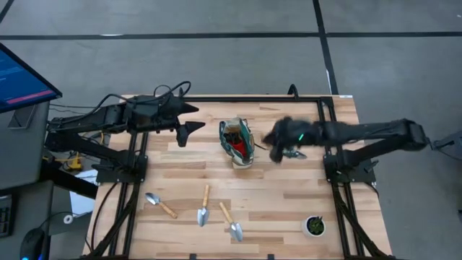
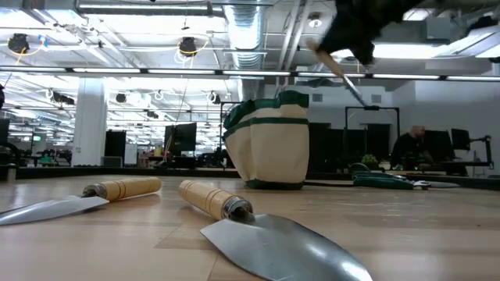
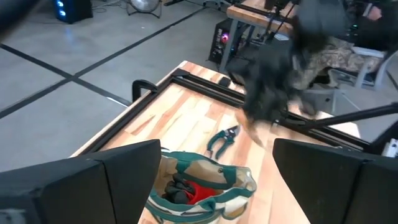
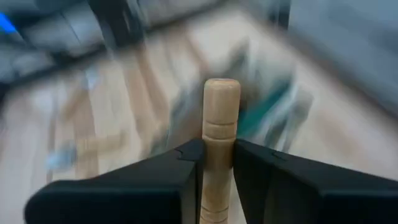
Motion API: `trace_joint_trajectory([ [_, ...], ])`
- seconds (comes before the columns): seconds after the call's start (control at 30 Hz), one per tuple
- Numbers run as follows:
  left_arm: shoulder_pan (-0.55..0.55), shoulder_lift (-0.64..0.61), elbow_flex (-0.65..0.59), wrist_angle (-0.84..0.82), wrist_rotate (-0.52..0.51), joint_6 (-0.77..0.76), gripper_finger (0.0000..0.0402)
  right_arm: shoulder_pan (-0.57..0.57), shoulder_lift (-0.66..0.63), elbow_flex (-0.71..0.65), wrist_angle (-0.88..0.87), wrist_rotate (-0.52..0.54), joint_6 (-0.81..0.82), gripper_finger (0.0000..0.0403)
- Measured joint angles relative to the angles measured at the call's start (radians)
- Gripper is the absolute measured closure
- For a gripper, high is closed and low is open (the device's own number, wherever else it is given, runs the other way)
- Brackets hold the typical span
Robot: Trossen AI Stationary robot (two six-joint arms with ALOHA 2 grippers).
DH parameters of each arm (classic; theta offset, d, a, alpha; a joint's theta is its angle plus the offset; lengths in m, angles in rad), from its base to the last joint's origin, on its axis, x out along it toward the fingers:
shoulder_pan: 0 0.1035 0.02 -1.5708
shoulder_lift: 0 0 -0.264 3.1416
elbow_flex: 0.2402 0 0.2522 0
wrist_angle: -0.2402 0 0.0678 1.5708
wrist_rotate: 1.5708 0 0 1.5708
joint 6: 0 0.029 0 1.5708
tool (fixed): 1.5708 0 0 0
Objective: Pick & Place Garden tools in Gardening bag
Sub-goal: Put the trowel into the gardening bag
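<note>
The beige gardening bag (image 1: 237,142) with green trim stands upright mid-table, with a red item (image 3: 198,190) and dark things inside. My right gripper (image 1: 279,147) is just to its right, above the table, shut on a wooden-handled tool (image 4: 221,118). The pruning shears (image 3: 222,140) lie flat on the table under that gripper. Three trowels (image 1: 203,209) with wooden handles lie flat near the front edge. My left gripper (image 1: 190,131) is open and empty, left of the bag. My right gripper pinches the tool's wooden handle (image 4: 220,163) between its two fingers, below the handle's rounded free end (image 4: 221,87), which sticks out past the fingertips. In the low view the tool (image 2: 344,74) is lifted clear of the table and slants down below the gripper.
A small white pot with a green plant (image 1: 314,226) stands at the front right. Black arm frames (image 1: 137,155) stand on both sides of the table. A monitor (image 1: 22,76) is off the table's left. A person (image 2: 406,144) sits in the room behind.
</note>
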Motion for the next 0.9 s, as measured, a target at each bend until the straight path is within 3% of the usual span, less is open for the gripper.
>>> trace_joint_trajectory([
  [0.17,0.0,0.0,0.0,0.0,0.003,0.0,0.01,-0.235,-0.063,0.0,0.177,-0.236,-0.21,0.0352],
  [0.33,0.0,0.0,0.0,0.0,0.003,0.014,0.01,-0.402,-0.007,0.0,0.363,-0.535,-0.392,0.0352],
  [0.7,0.0,0.0,0.0,0.096,-0.007,-0.032,0.01,-0.595,0.286,0.0,0.772,-1.033,-0.413,0.0351],
  [0.9,0.0,0.0,0.0,0.25,-0.058,-0.087,0.01,-0.642,0.426,0.0,1.02,-1.174,-0.333,0.0351],
])
